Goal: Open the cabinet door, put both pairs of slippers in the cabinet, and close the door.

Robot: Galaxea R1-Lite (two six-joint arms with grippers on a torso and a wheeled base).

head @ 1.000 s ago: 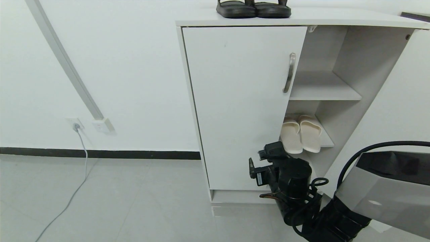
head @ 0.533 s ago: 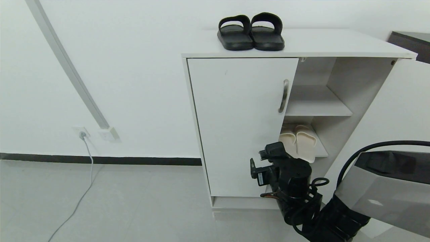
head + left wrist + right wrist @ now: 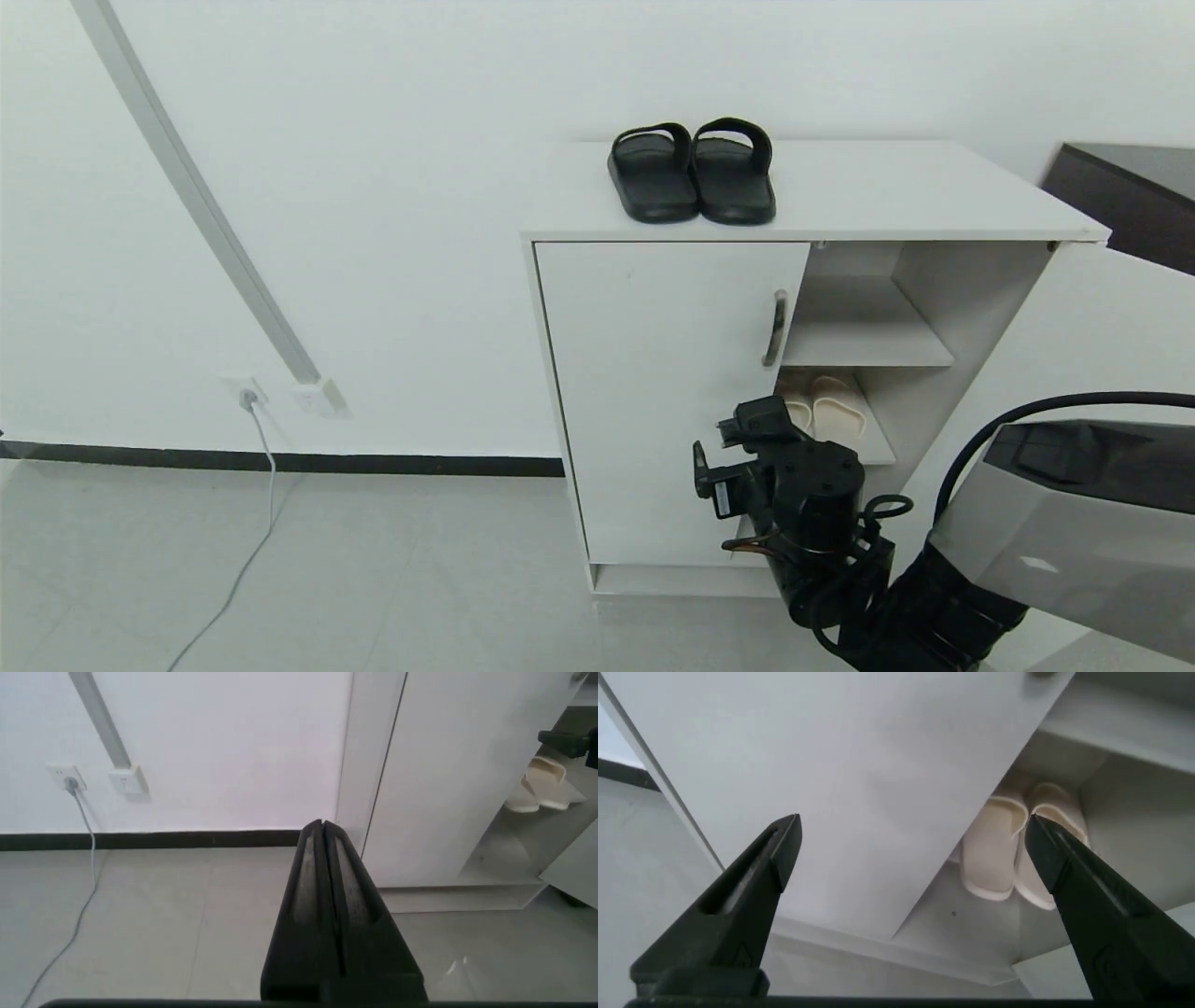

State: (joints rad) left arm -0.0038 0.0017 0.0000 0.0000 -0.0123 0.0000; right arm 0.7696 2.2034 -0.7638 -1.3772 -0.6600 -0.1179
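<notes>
1. The cabinet (image 3: pixel 887 187) is faced in white laminated board, smooth and matt; the same finish is seen on its closed left door (image 3: pixel 663 392) and on the inner shelves (image 3: pixel 868 350).
2. The door handle (image 3: pixel 774 328) appears to be metal, with a satin silver sheen.
3. The black slippers (image 3: pixel 691 173) look moulded from a rubbery material, matt throughout.
4. The cream slippers (image 3: pixel 1022 849) look like a soft moulded foam or plastic, smooth and dull.
5. The floor (image 3: pixel 373 579) is laid in grey tiles, smooth, with a faint gloss.
6. The wall (image 3: pixel 373 187) is painted white, flat and matt.
7. The left end effector (image 3: pixel 320 833) and the right end effector (image 3: pixel 913 831) have fingers of black hard plastic with a slight sheen.
</notes>
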